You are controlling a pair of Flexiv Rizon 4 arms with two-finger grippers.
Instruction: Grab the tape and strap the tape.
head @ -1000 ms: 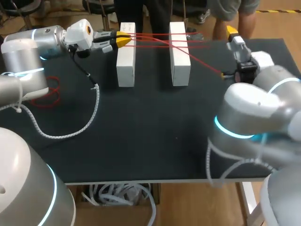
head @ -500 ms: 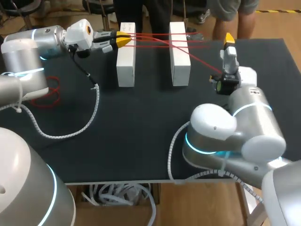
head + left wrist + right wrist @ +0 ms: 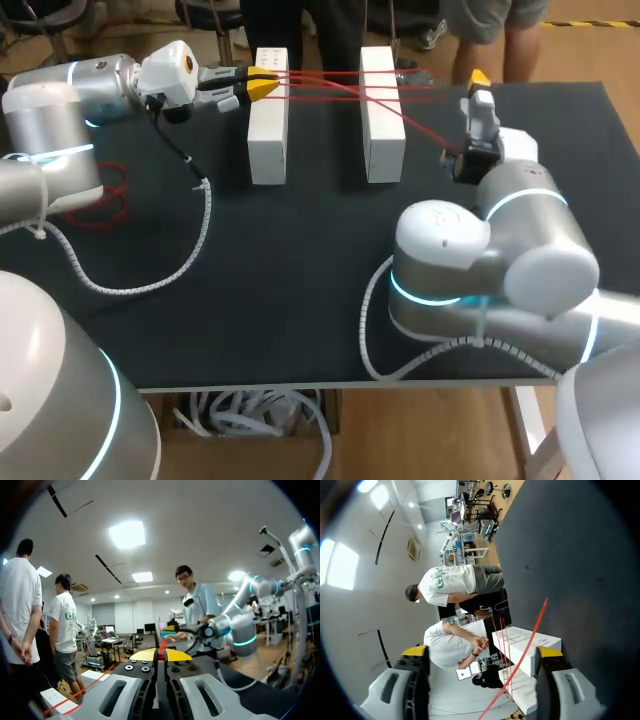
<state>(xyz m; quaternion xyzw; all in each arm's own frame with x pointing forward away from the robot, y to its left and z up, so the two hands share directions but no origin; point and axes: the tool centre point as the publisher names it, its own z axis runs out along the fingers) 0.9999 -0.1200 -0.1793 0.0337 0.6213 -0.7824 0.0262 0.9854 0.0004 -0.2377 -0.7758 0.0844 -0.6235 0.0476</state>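
On the near half of the table (image 3: 300,290), the right arm (image 3: 480,270) now fills the space right of centre; over the last second its elbow has swung inward from the table's right edge. A loose coil of red tape (image 3: 105,195) lies near the left edge, beside the left arm and well apart from the blocks. Further back, the left white block (image 3: 267,130) and the right white block (image 3: 382,120) stand side by side with a gap between them. Several strands of taut red tape (image 3: 330,80) cross their far ends. The left gripper (image 3: 262,88) has not moved: it stays clamped on the tape end just beside the left block, fingers closed together on it in its wrist view. The right gripper (image 3: 478,82) has shifted slightly toward the right block. Its fingers stand wide apart, and one strand runs between them, apparently touching neither. Judgement: the left end is anchored, and the right arm is repositioning to take up the free strand for another wrap. No writing can be made out on the blocks: faint marks there are too small to read.
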